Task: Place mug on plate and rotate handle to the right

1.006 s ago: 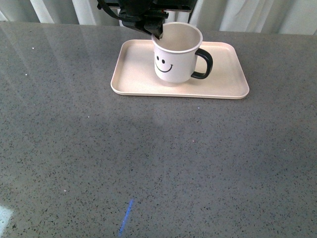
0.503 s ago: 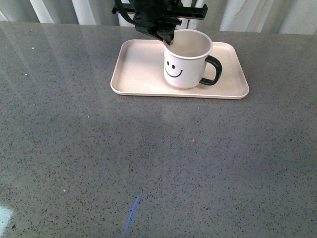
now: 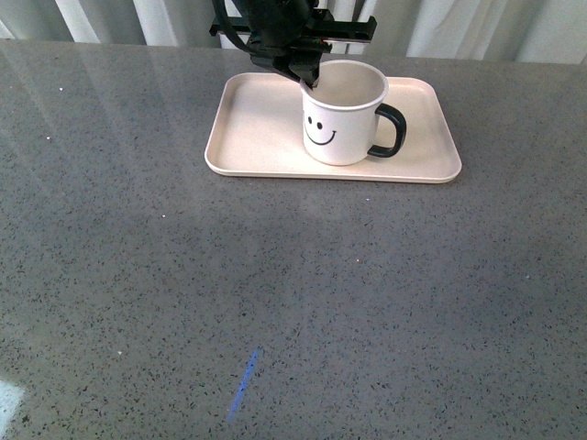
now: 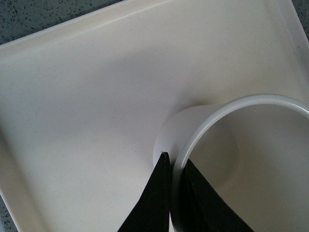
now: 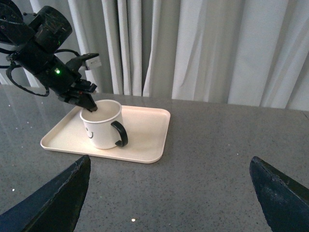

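The cream mug (image 3: 337,124) with a black smiley face stands on the pale pink-beige plate (image 3: 257,137), right of its middle. Its black handle (image 3: 390,131) points right. My left gripper (image 3: 310,82) is shut on the mug's far left rim, one finger inside and one outside. In the left wrist view the black fingers (image 4: 153,203) pinch the rim of the mug (image 4: 193,140) above the plate (image 4: 96,96). My right gripper (image 5: 169,193) is open and empty, well back from the plate (image 5: 145,145); the mug (image 5: 102,128) and handle (image 5: 120,134) show there too.
The grey speckled table (image 3: 275,302) stretches out in front of the plate. White curtains (image 5: 203,48) hang behind the table's far edge. A faint blue streak (image 3: 244,383) lies on the table near the front.
The mug has moved right along the plate with my left gripper, then settled slightly lower. The handle still points right.
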You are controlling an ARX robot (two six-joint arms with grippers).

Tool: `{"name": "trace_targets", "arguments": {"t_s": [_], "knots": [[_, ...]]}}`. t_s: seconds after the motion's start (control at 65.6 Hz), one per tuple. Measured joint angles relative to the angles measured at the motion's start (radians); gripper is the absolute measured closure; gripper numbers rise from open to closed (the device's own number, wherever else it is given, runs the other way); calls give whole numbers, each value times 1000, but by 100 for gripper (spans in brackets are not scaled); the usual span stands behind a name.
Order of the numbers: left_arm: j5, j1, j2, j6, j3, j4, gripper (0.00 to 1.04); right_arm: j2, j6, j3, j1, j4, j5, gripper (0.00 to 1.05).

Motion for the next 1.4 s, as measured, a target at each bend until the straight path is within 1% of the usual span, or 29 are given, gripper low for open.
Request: {"name": "trace_targets", "arguments": {"t_s": [0.046,0.213,0.229,0.259,0.274,0.351,0.412,0.457,0.503,0.534,0.579,0.61,0.655,0.899,0.915,0.93,0.945,0.96,0.976,0.991,1.006,1.021,1.037,1.052,1.113,1.159,1.189,1.28,1.402], "knots": [[1,0,0,0,0,3,91,0,0,0,0,0,0,9],[6,0,-5,0,-18,25,66,0,0,0,0,0,0,9],[8,0,-8,0,-26,29,62,0,0,0,0,0,0,9],[8,0,-10,0,-32,32,60,0,0,0,0,0,0,9],[9,0,-16,0,-45,38,55,0,0,0,0,0,0,9],[10,0,-35,0,-82,56,45,0,0,0,0,0,0,9],[9,2,-66,1,-129,77,34,0,0,0,0,0,0,9],[9,3,-85,1,-152,88,29,0,0,0,0,0,0,9],[9,5,-123,1,-194,109,20,0,0,0,0,0,0,9],[9,6,-140,1,-210,119,16,0,0,0,0,0,0,9],[10,10,-186,0,-254,147,8,0,0,0,0,0,0,9],[10,11,-206,0,-272,160,8,0,0,0,0,0,0,9],[13,18,-257,-6,-319,198,10,0,0,0,0,0,0,9],[-19,75,-575,-70,-669,502,9,0,0,0,0,0,0,9],[-39,76,-584,-71,-684,518,10,0,0,0,0,0,0,9],[-101,76,-608,-63,-726,589,12,0,0,0,0,0,0,9],[-140,76,-619,-59,-752,639,14,0,0,0,0,0,0,9],[-223,76,-639,-51,-802,741,18,0,0,0,0,0,0,9],[-262,76,-649,-46,-827,790,20,0,0,0,0,0,0,9],[-328,79,-668,-42,-880,892,23,0,0,0,0,0,-1,9],[-357,81,-679,-38,-909,942,25,0,0,0,0,0,-1,9],[-406,85,-700,-35,-966,1030,28,0,0,0,0,0,0,9],[-429,88,-710,-32,-993,1070,30,0,0,0,0,0,-1,9],[-461,94,-730,-30,-1049,1146,34,0,0,0,0,0,0,9],[-478,119,-790,-26,-1205,1326,45,0,0,0,0,0,0,9],[-473,137,-831,-25,-1297,1406,52,0,0,0,0,0,0,9],[-463,153,-873,-23,-1378,1460,59,0,0,0,0,0,0,9],[-434,185,-958,-21,-1527,1524,75,0,0,0,0,0,0,9],[-399,222,-1052,-20,-1686,1569,96,0,0,0,0,0,0,9]]}}
